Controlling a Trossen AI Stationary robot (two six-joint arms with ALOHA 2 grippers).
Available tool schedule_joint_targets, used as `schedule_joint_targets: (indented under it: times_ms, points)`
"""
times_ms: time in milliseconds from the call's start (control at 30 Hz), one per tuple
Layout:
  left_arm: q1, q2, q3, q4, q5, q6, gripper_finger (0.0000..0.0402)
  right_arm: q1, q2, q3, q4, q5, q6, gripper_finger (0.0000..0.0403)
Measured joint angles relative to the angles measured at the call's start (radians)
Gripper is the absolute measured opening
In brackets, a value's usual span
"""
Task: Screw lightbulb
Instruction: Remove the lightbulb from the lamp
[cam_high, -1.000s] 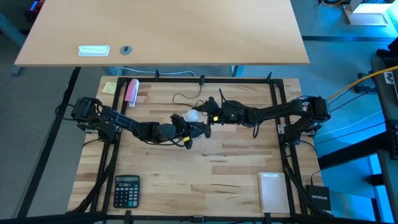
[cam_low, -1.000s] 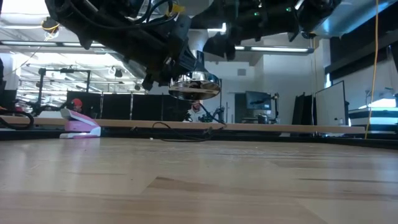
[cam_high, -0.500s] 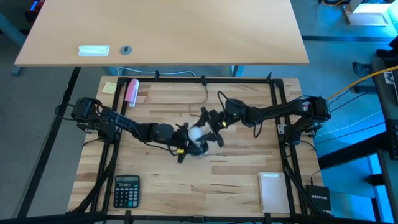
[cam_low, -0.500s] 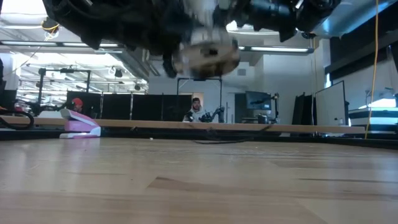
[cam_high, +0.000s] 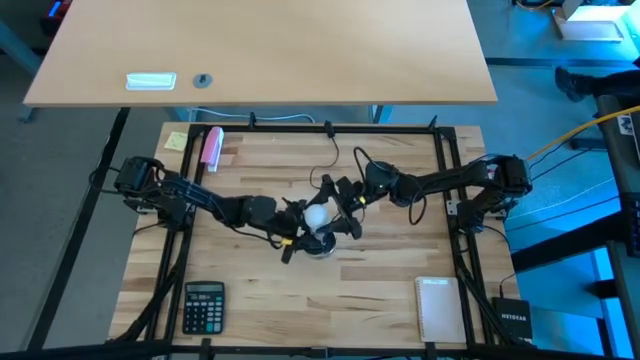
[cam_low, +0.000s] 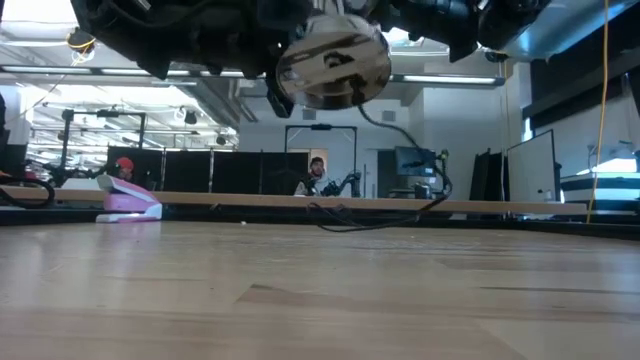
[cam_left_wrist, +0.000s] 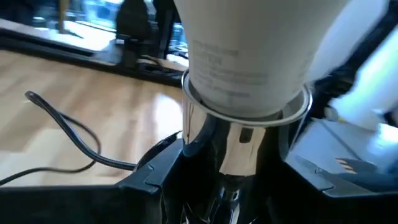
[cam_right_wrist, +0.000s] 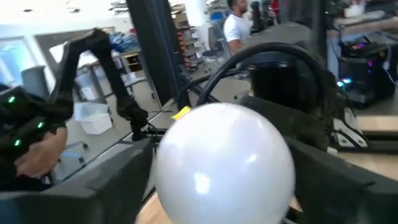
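I find the lightbulb (cam_high: 318, 213) mid-table, aloft, between the right gripper (cam_high: 335, 208) fingers, which stand wide around its globe. The left gripper (cam_high: 297, 228) is clamped on the silver socket (cam_low: 333, 64) (cord trailing) beneath.

The two arms meet above the middle of the bench (cam_high: 380, 280). The left end effector (cam_high: 300, 222) comes from the left side and the right end effector (cam_high: 338, 205) from the right, with the lightbulb (cam_high: 318, 214) between them. The socket (cam_low: 333, 62) hangs in the air above the bench, and its cord (cam_low: 400, 190) runs down to the far edge. The calculator (cam_high: 204, 305) lies at the near left corner, the notepad (cam_high: 438, 308) at the near right corner. The stapler (cam_high: 212, 147) lies at the far left corner, beside a sticky note (cam_high: 176, 140).
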Motion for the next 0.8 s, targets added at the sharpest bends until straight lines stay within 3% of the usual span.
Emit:
schedule_joint_targets:
  times_ms: [100, 233, 333, 467, 567, 800]
  points:
    - [0.000, 0.000, 0.000, -0.015, -0.060, -0.008, 0.0168, -0.016, -0.016, 0.000, -0.043, 0.026, 0.035, 0.0386]
    - [0.005, -0.001, 0.000, -0.065, -0.166, -0.032, 0.0168, -0.046, -0.081, 0.000, -0.223, 0.075, 0.026, 0.0359]
    - [0.006, -0.002, 0.000, -0.143, -0.300, -0.047, 0.0168, -0.067, -0.142, 0.000, -0.393, 0.112, -0.006, 0.0340]
    - [0.011, -0.009, 0.000, -0.225, -0.450, -0.080, 0.0168, -0.068, -0.189, 0.000, -0.543, 0.242, -0.062, 0.0330]
    - [0.022, -0.009, 0.000, -0.230, -0.467, -0.101, 0.0168, -0.066, -0.183, 0.000, -0.553, 0.332, -0.084, 0.0331]
    - [0.029, -0.009, 0.000, -0.256, -0.503, -0.138, 0.0168, -0.068, -0.144, -0.001, -0.605, 0.365, -0.075, 0.0331]
